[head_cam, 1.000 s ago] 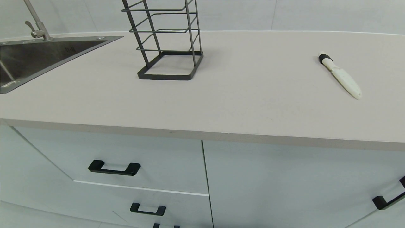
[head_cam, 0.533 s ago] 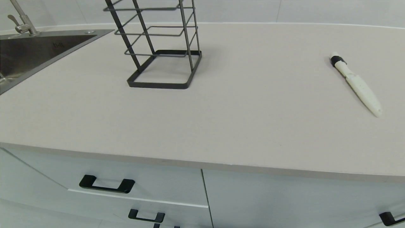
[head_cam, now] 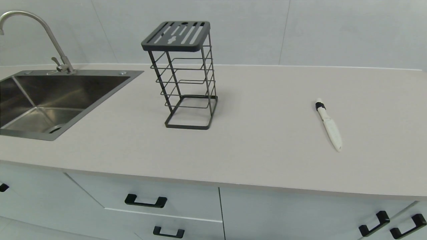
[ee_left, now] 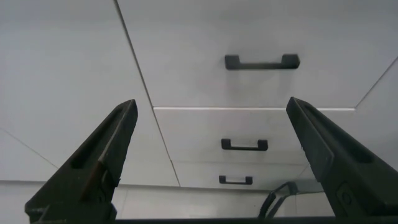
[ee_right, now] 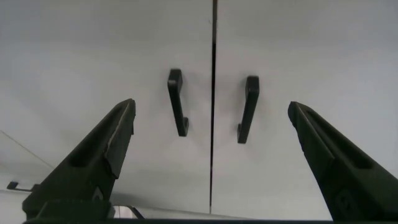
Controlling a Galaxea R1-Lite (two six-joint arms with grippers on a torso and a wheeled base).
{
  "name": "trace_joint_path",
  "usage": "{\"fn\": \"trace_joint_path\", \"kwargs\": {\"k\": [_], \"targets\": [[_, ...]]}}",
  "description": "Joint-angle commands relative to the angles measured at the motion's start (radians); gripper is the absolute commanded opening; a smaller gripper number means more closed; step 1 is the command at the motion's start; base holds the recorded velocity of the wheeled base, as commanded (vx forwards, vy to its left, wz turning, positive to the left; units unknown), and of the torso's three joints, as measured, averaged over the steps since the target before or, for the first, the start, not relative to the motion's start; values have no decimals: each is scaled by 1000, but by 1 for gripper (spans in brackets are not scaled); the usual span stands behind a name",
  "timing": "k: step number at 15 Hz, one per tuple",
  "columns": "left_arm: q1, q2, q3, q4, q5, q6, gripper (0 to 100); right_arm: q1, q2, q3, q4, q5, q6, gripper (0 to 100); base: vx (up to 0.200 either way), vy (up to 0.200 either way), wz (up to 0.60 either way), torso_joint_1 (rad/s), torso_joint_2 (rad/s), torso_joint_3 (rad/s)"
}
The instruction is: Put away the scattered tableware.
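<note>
Camera rose — knife (head_cam: 328, 125) on counter (head_cam: 267, 160); grippers (ee_left: 211, 104) (ee_right: 211, 104) face cabinets (ee_left: 186, 37).

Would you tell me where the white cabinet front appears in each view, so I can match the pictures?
Head view: the cabinet front runs below the countertop, along the bottom edge.
Left wrist view: its drawer stack faces the open left tool.
Right wrist view: its two doors face the open right tool.
Shared landmark: the black handles.
</note>
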Motion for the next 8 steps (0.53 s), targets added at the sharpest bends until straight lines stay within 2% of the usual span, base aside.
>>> {"fn": "trace_joint_path", "kwargs": {"k": [1, 2, 5, 8], "targets": [[0, 1, 0, -1, 0, 0, 100, 0, 1, 0, 0, 0, 0, 100, 0, 0, 0, 100, -486, -212], [0, 1, 0, -1, 0, 0, 100, 0, 1, 0, 0, 0, 0, 100, 0, 0, 0, 222, -500, -217], [0, 1, 0, 1, 0, 0, 100, 0, 1, 0, 0, 0, 0, 100, 0, 0, 0, 388, -484, -229], [0, 1, 0, 1, 0, 0, 100, 0, 1, 0, 0, 0, 0, 100, 0, 0, 0, 290, -504, -243]]}}
